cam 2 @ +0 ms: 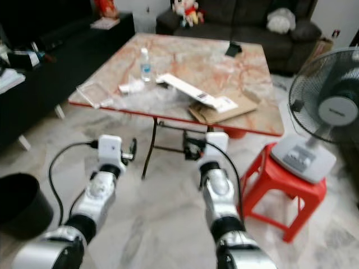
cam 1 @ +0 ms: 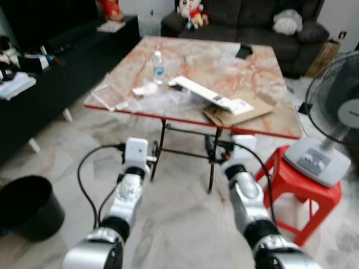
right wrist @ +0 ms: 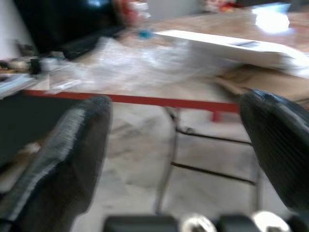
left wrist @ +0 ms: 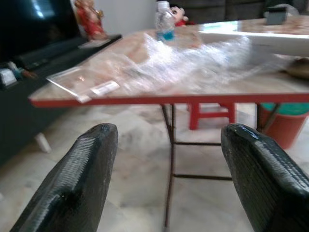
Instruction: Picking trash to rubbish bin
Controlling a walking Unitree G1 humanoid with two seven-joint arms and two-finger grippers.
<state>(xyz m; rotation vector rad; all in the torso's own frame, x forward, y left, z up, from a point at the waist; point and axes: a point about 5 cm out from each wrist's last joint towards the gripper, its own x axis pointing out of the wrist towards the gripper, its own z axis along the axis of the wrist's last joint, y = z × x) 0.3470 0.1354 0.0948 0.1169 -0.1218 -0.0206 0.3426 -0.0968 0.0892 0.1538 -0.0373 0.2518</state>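
A marble-patterned table (cam 1: 224, 60) with a red edge stands just ahead. On it lie crumpled clear plastic wrap (cam 1: 168, 101), a flat clear packet (cam 1: 109, 96), a small water bottle (cam 1: 159, 67), a long white box (cam 1: 207, 95) and a piece of brown cardboard (cam 1: 238, 115). A black rubbish bin (cam 1: 25, 204) stands on the floor at the lower left. Both arms reach forward short of the table's near edge. My left gripper (left wrist: 169, 130) is open with nothing between its fingers (left wrist: 72, 183). My right gripper (right wrist: 178, 101) is open too, facing the wrap (right wrist: 145, 63).
A standing fan (cam 1: 336, 112) sits on a red plastic stool (cam 1: 297, 185) at the right. A dark low cabinet (cam 1: 50, 73) runs along the left and a sofa (cam 1: 252, 22) stands behind the table. The table's metal legs (cam 1: 160, 151) stand close to the grippers, over marble floor.
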